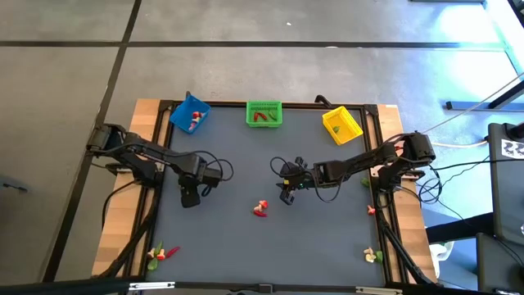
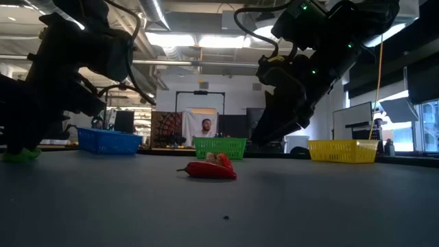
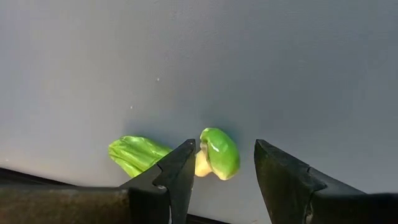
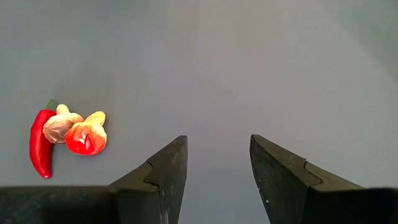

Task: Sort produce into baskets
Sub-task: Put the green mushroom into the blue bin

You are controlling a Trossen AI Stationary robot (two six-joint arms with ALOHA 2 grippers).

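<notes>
Dark fingers [image 3: 171, 177] of the left pincer [image 1: 189, 199] stand partly apart, holding nothing, above green produce [image 3: 219, 152] on the counter [image 1: 237, 156]. Right pincer [image 1: 286, 197], likewise half open and empty, hovers near a red pepper [image 4: 41, 144] and 2 small pieces [image 4: 85, 137] at mid-counter, with 3 baskets, blue [image 1: 190, 115], green [image 1: 264, 114] and yellow [image 1: 341, 124], along the far edge. To pick well, I judge each pincer should centre over 1 piece, descend straight, then close gently.
</notes>
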